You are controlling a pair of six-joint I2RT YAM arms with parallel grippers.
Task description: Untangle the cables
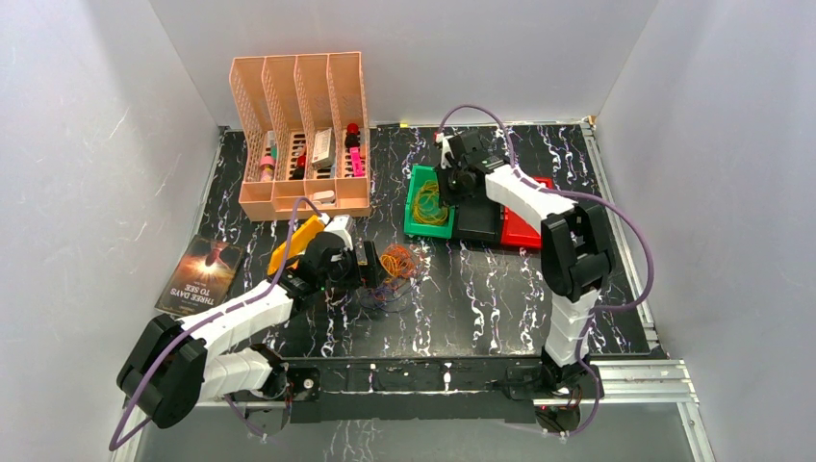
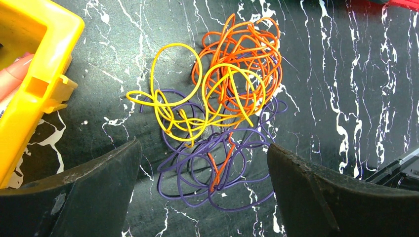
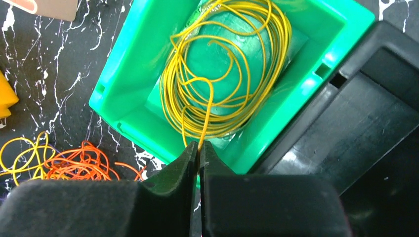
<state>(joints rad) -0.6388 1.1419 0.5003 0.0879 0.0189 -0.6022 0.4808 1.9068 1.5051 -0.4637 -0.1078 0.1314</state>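
A tangle of orange, yellow and purple cables [image 2: 217, 113] lies on the black marbled table [image 1: 462, 308]; it also shows in the top view [image 1: 393, 265]. My left gripper [image 2: 202, 192] is open, its jaws wide on either side of the purple loops, just above the table. My right gripper [image 3: 199, 145] is shut on a yellow cable [image 3: 225, 69] whose coil lies in the green bin [image 3: 143, 79]; the gripper hangs over that bin [image 1: 416, 223] in the top view [image 1: 452, 178]. The tangle's edge shows in the right wrist view [image 3: 64, 160].
A black bin [image 1: 478, 219] and a red bin [image 1: 524, 231] stand right of the green one. A peach organizer rack [image 1: 303, 135] stands at back left. A yellow bin [image 2: 34, 74] sits left of the tangle. A book [image 1: 200, 274] lies at far left.
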